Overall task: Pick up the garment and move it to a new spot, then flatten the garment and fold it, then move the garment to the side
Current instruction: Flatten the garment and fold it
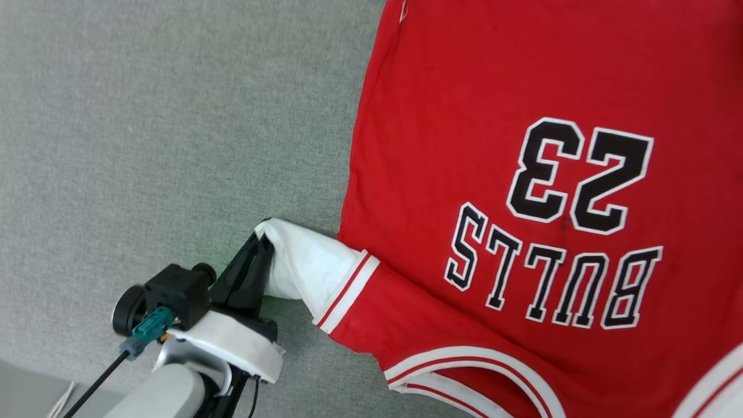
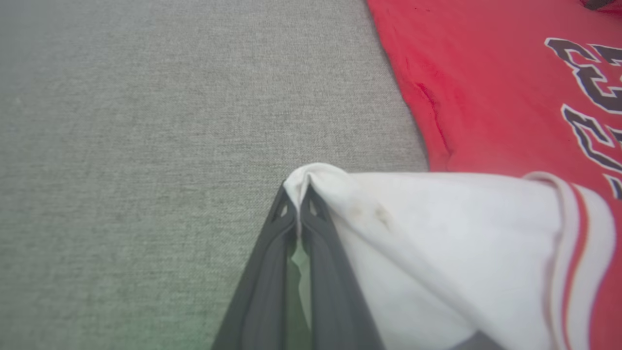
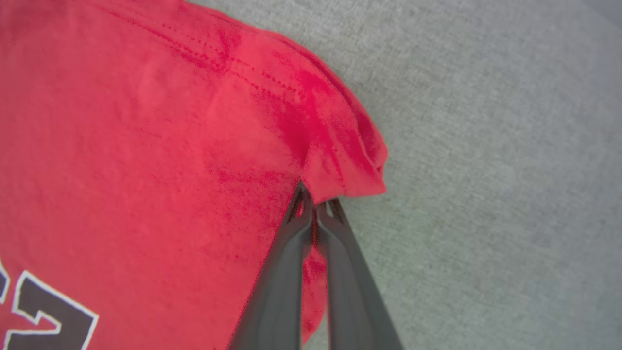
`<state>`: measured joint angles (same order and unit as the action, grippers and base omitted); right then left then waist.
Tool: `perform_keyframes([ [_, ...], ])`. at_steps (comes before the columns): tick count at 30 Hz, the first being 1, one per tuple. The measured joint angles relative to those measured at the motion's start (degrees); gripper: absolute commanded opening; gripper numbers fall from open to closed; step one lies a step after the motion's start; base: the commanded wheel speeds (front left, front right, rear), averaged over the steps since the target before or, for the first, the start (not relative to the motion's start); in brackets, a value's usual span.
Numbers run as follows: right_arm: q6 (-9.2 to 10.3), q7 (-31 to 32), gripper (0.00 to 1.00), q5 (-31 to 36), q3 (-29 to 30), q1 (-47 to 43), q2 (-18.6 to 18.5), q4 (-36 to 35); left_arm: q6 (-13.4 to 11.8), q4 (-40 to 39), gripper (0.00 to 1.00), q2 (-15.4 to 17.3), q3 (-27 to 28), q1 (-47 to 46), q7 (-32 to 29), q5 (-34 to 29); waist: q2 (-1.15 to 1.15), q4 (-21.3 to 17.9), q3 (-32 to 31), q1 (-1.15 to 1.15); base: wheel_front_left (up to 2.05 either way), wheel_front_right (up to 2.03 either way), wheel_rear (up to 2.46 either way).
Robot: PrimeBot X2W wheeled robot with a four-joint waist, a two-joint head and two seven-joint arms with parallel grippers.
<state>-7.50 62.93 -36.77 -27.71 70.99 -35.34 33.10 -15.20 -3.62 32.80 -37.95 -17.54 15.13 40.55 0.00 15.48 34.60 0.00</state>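
The garment [image 1: 464, 116] is a red jersey T-shirt with white sleeves, lying flat and print-up on the grey surface, its black lettering upside down in the head view. My left gripper [image 1: 262, 232] is shut on the end of the garment's white sleeve [image 1: 305, 264] at the lower left. In the left wrist view the left gripper [image 2: 297, 192] pinches the sleeve [image 2: 437, 233], which bunches over the fingertips. My right gripper [image 3: 315, 199] is shut on a red corner of the garment [image 3: 350, 165] at its hem.
The grey fabric surface [image 1: 145, 116] spreads wide to the left of the garment. Its edge [image 1: 23, 371] shows at the lower left corner of the head view, beside my pale left forearm [image 1: 168, 383].
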Motion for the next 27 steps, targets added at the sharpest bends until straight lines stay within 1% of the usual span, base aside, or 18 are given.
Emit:
perform_keyframes([
  [4,0.00,-2.2,0.00,-1.6,-0.7,-0.8,-0.4,-0.8,-0.5,0.0,0.00,0.5,1.5,2.4,-0.1,0.0,0.00,-1.2,-3.4,0.00,0.00,0.00,0.00],
  [6,0.00,-2.6,0.00,-2.6,-3.1,-2.0,-1.9,-3.2,-0.6,0.0,0.00,0.8,2.0,3.5,-0.1,0.1,0.00,-1.9,-5.3,0.00,0.00,0.00,0.00],
  [7,0.00,-2.6,0.00,-2.6,-3.1,-2.0,-1.9,-3.2,-0.6,0.0,0.00,0.8,2.0,3.5,-0.1,0.1,0.00,-1.9,-5.3,0.00,0.00,0.00,0.00],
  [8,-0.01,-2.8,0.00,-3.5,-4.3,-3.2,-2.9,-4.4,-0.8,-0.1,0.00,0.9,2.4,4.2,-0.1,0.1,0.00,-2.3,-6.3,0.00,0.00,0.00,0.00],
  [10,0.00,-2.9,0.00,-6.3,-5.9,-5.7,-5.3,-6.8,-1.2,-0.1,0.00,1.5,2.8,5.6,-0.1,0.6,0.00,-3.2,-8.2,0.00,0.00,0.00,0.00],
  [13,0.00,-4.6,0.00,-9.5,-7.7,-9.6,-10.0,-11.4,-1.7,-0.2,0.00,2.4,3.1,7.6,-0.1,1.1,0.00,-4.7,-11.0,0.00,0.00,0.00,0.00],
  [17,0.00,-7.1,0.00,-14.6,-9.2,-18.7,-16.5,-17.9,-2.6,-0.4,0.00,3.5,3.4,10.7,-0.1,1.8,0.00,-6.4,-14.8,0.00,0.00,0.00,0.00],
  [20,-0.01,-9.5,0.00,-17.4,-9.0,-25.7,-21.1,-22.3,-3.4,-0.9,0.00,4.4,3.8,13.1,-0.1,2.5,0.00,-7.8,-17.3,-0.01,0.00,0.00,0.00],
  [22,0.00,-10.5,0.00,-19.0,-8.5,-31.4,-24.1,-24.4,-3.6,-1.3,0.00,4.7,3.8,14.2,-0.1,2.6,0.00,-8.7,-18.8,-0.01,0.00,0.00,0.00],
  [25,0.00,-12.6,0.00,-21.5,-7.6,-40.2,-27.5,-26.8,-4.1,-1.8,0.00,5.2,3.9,16.0,-0.1,3.1,0.00,-10.2,-20.8,-0.01,0.00,0.00,0.00],
  [27,0.00,-14.7,0.00,-22.9,-6.1,-45.2,-28.8,-27.3,-4.5,-2.1,0.00,5.7,4.2,16.8,-0.2,3.4,0.00,-11.2,-21.7,-0.01,0.00,0.00,0.00],
])
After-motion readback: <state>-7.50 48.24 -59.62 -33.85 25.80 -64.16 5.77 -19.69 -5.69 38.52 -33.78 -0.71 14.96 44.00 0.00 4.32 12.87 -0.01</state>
